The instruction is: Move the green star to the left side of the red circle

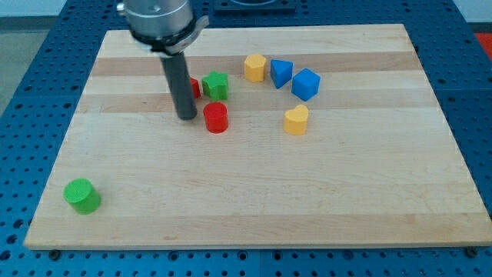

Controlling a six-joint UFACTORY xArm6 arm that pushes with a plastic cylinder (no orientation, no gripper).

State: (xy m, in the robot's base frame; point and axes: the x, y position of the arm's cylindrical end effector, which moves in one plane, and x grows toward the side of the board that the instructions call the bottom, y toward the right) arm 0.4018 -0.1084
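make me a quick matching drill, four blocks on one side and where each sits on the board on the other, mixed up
Things:
1. green star
2. red circle
3. green cylinder
4. blue cube

Places:
A. near the view's bottom left corner
B. just right of my tip
C. farthest toward the view's right of these four
D. directly above the red circle in the view

Pairs: 1-D, 2-B, 3-A, 4-C

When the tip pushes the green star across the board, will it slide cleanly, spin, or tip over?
The green star looks squat and flat-bottomed, so it will probably slide rather than tip. Its points make an off-centre push likely to spin it. It sits close beside a red block half hidden behind my tip, just above the red circle, so it may snag on either.
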